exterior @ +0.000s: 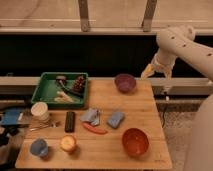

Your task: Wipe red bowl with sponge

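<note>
The red bowl [135, 141] stands upright near the front right corner of the wooden table [145, 107]. The blue sponge [115, 119] lies flat on the table, just behind and left of the bowl. My white arm [180, 47] reaches in from the upper right. My gripper [149, 71] hangs above the table's back right edge, right of a purple bowl, far from both the sponge and the red bowl. It holds nothing that I can see.
A purple bowl [125, 82] sits at the back. A green tray [49, 92] with small items is at the back left. A grey-blue cloth [90, 116], red chili [94, 129], black remote [70, 121], white cup [40, 111], blue cup [39, 147] and orange cup [68, 144] lie left of the sponge.
</note>
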Action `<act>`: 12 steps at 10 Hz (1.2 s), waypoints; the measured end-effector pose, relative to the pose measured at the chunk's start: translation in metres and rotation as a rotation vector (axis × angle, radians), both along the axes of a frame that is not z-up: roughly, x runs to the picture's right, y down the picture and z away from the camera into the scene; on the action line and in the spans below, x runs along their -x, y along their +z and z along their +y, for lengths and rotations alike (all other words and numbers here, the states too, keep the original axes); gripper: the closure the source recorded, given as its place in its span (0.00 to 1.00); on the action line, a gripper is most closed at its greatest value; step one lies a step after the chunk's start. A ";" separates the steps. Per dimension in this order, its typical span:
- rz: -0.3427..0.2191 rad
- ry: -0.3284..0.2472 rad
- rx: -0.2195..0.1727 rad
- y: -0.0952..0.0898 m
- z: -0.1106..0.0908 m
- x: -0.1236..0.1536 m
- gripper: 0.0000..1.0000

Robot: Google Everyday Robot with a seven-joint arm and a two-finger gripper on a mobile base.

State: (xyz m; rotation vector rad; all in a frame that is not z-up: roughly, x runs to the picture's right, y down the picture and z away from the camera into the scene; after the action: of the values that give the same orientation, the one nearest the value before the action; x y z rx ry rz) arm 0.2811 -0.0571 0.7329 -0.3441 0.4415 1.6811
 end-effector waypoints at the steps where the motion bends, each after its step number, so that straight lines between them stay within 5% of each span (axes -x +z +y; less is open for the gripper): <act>1: 0.000 0.000 0.000 0.000 0.000 0.000 0.20; 7: -0.024 -0.028 -0.003 0.000 0.005 0.010 0.20; 12: -0.140 -0.094 0.043 0.014 0.043 0.093 0.20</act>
State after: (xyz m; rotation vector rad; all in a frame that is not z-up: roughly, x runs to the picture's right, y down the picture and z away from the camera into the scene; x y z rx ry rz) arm 0.1880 -0.0138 0.7471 -0.4624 0.3846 1.5468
